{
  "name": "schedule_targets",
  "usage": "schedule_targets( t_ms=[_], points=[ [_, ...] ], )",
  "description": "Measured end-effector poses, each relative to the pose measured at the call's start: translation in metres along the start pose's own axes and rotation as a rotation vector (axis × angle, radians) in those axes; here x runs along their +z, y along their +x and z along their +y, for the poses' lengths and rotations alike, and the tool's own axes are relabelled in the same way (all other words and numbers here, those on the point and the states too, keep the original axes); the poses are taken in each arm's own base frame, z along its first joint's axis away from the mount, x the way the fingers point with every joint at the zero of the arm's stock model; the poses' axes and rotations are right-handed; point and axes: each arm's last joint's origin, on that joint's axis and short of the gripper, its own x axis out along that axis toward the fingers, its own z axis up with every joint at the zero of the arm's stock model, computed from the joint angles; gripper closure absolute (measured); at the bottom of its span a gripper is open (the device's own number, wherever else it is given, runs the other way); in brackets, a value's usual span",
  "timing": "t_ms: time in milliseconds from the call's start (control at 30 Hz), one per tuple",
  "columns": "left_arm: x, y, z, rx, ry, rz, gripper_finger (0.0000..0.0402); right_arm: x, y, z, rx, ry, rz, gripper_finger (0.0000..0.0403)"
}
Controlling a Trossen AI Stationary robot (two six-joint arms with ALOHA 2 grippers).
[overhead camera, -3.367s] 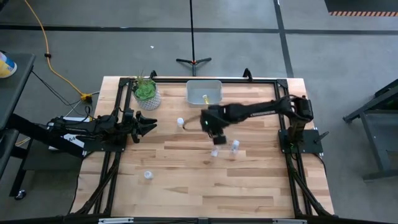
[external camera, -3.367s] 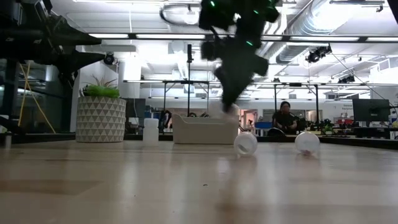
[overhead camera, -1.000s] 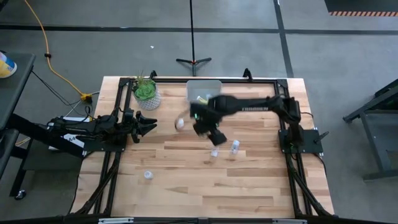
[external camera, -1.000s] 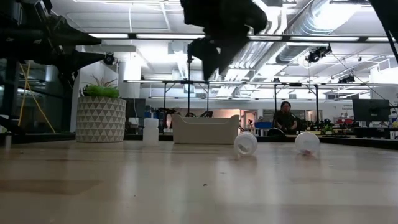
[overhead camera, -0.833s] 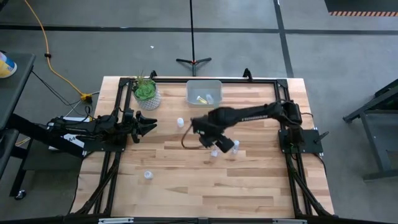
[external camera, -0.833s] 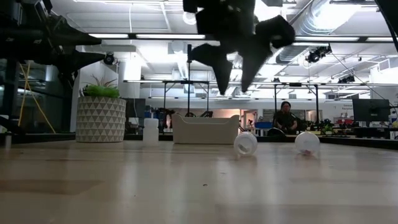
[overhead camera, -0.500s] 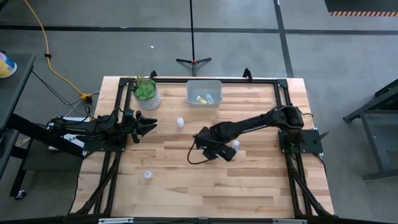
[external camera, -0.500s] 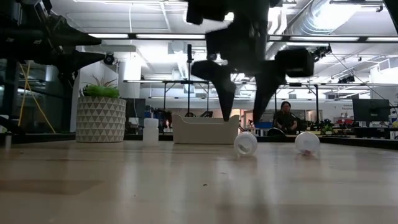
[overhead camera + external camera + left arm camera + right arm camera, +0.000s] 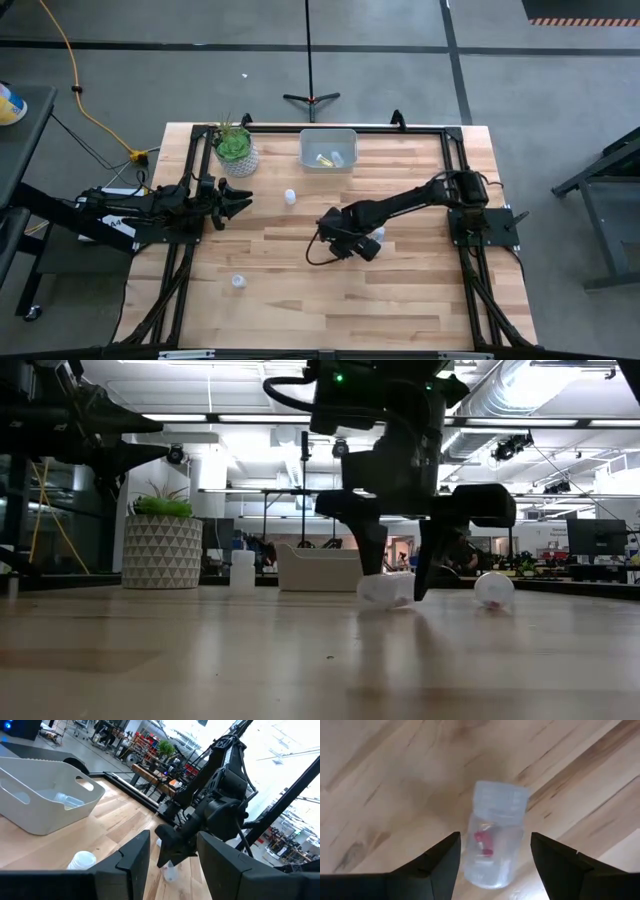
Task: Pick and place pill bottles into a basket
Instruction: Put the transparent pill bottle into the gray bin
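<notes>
Translucent ribbed-looking pill bottle [image 9: 494,842] lies between right pincer's [image 9: 492,855] spread fingers.

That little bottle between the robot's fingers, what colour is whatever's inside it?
Red, inside the clear whitish pill bottle; the right wrist view shows it best.

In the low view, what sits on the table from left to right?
Plant pot → upright pill bottle → basket → right gripper straddling a lying bottle → another lying bottle.
</notes>
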Motion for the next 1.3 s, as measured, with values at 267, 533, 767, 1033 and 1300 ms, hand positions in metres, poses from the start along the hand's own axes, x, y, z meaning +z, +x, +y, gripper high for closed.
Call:
schedule_targets(
  t_ms=[267,533,767,1033,1300],
  points=[
    [0.000,0.000,0.000,0.000,0.000,0.000,0.0204,-0.002,0.000,0.000,0.009,0.064,0.011,0.0234],
    [0.000,0.000,0.000,0.000,0.000,0.000,0.0204,-0.002,-0.002,-0.003,-0.017,0.166,0.019,0.0291],
    [0.000,0.000,0.000,0.000,-0.001,0.000,0.0204,-0.006,-0.038,-0.054,-0.199,0.447,-0.049,0.0269],
    [0.000,0.000,0.000,0.000,-0.006,0.000,0.0204,-0.088,-0.087,-0.147,-0.327,1.010,-0.225,0.0280],
    [0.000,0.000,0.000,0.000,-0.006,0.000,0.0204,-0.186,-0.084,-0.177,-0.259,1.608,-0.294,0.0277]
  ],
)
